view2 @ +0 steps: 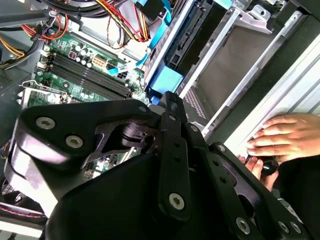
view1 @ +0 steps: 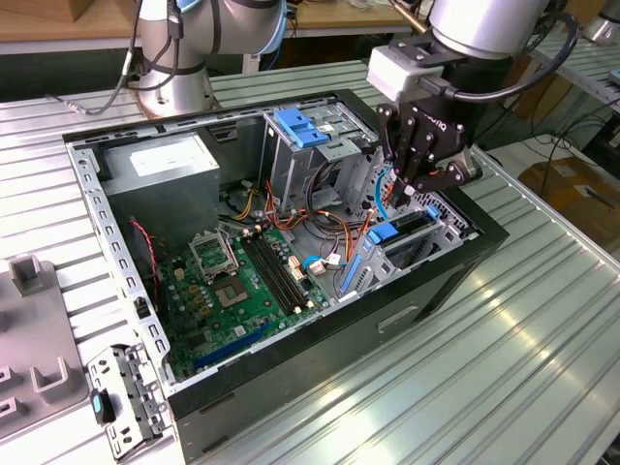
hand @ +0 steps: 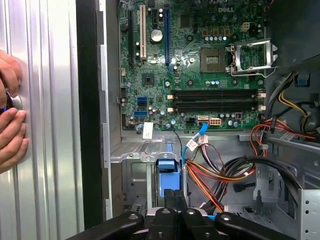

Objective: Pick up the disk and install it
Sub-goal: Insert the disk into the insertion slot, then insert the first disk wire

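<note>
The disk stands on edge in the drive bay at the end of the open computer case on the exterior view's right, its blue side rail facing the motherboard. In the second wrist view the disk is a dark slab with its blue rail end just beyond my fingers. My black gripper hangs right above it, fingers shut together with nothing visible between them. In both wrist views the gripper sits over the blue rail; contact cannot be told.
A person's hand rests on the ribbed table beside the case. Inside lie the green motherboard, loose coloured cables, a grey box with a white sticker and a cage with a blue handle. A second arm's base stands behind.
</note>
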Available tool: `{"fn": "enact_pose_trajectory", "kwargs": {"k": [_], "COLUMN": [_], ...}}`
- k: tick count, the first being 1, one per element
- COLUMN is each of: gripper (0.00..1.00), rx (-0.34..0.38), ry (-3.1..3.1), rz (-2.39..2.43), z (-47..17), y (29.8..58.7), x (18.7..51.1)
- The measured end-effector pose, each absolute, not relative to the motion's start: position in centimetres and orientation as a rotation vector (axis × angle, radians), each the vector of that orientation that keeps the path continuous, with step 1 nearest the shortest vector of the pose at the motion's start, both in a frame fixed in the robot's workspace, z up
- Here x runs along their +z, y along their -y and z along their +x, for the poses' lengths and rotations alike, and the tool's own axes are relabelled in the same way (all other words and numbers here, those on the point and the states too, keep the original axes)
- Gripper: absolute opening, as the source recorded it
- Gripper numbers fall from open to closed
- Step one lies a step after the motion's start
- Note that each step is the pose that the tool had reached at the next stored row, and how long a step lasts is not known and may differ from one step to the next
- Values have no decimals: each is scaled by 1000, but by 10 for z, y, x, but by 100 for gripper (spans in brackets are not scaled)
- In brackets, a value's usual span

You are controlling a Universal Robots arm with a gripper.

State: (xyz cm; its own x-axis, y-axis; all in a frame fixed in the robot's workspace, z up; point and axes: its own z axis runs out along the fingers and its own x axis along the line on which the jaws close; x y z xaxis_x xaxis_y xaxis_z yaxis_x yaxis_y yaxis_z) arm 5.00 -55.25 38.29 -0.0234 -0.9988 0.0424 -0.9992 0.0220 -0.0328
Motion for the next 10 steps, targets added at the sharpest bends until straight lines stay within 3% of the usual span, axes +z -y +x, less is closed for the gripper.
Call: {"fn": "enact_pose_trajectory", "kwargs": {"k": [10], "gripper": [11], "rx": [83], "ry": [2240], "rz": [2190], "z": [51], "y": [553], "x": [376]}}
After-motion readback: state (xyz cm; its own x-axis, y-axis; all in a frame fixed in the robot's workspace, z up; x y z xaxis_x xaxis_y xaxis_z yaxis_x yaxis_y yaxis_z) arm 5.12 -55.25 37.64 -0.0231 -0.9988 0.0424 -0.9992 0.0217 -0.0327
